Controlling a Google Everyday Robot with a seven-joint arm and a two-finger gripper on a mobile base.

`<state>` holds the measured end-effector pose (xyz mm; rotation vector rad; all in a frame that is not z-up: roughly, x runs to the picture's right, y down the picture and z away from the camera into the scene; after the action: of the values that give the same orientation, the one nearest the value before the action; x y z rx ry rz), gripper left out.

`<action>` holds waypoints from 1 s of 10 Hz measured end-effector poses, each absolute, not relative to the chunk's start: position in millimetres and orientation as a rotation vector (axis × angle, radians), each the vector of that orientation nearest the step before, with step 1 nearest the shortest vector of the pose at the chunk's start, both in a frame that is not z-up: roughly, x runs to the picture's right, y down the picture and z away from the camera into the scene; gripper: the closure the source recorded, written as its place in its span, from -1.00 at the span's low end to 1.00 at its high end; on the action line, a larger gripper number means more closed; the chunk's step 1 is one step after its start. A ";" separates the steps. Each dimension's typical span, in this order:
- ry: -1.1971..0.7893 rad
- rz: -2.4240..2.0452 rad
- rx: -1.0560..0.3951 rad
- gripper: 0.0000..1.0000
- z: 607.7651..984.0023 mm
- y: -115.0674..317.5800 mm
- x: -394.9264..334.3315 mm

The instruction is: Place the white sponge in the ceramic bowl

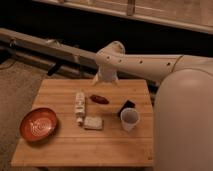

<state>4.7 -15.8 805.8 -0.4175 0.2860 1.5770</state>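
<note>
The gripper is hanging over the far edge of the wooden table, at the end of a pale arm that is reaching in from the right. Its two fingers are spread apart, with a gap between their tips, and it is holding nothing that I can see.

The white sponge is lying flat near the middle of the table, well apart from the gripper. Just beside it, on the left, a narrow white bottle is lying on its side, with its small end pointing to the near edge. The ceramic bowl is sitting upright near the left edge, apart from the sponge.

A small dark red thing is lying beyond the sponge; what it is, I cannot make out. A white cup is standing to the right of the sponge, and it is covering part of a black object, perhaps a small flat box. The big rounded robot body is hiding the right edge of the table, and the picture is cutting this body off at the right and the bottom
</note>
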 end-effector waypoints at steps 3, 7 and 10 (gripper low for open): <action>0.286 1.577 -0.418 -0.60 805.9 -15.7 4.7; 0.286 1.577 -0.418 -0.60 805.9 -15.7 4.7; 0.284 1.518 -0.410 -0.60 806.7 -14.6 5.8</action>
<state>5.8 -14.6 806.7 -0.4104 0.2836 1.5181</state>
